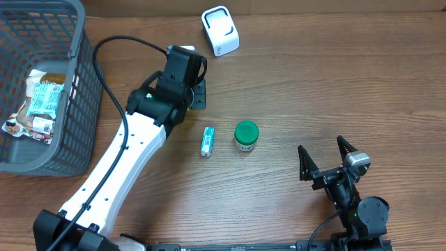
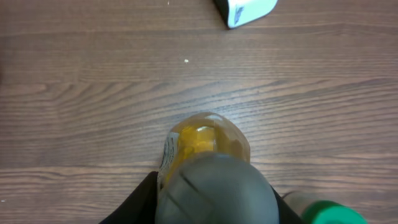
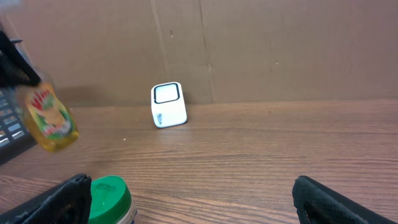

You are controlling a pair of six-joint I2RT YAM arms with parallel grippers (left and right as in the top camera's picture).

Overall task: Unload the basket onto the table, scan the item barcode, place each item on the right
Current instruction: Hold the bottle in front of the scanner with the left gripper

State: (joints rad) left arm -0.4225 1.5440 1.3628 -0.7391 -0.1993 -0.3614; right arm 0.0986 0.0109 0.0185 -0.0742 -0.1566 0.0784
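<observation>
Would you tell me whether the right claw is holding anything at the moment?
No, the right claw stands wide open over bare wood, well apart from the green-lidded jar.

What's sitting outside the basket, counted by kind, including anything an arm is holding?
white scanner: 1
yellow bottle: 1
green-lidded jar: 1
small blue-and-white pack: 1
Total: 4

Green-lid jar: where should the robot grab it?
The jar stands upright with free space around it, so come straight down from above and pinch its round sides. The open right gripper is closest.
</observation>
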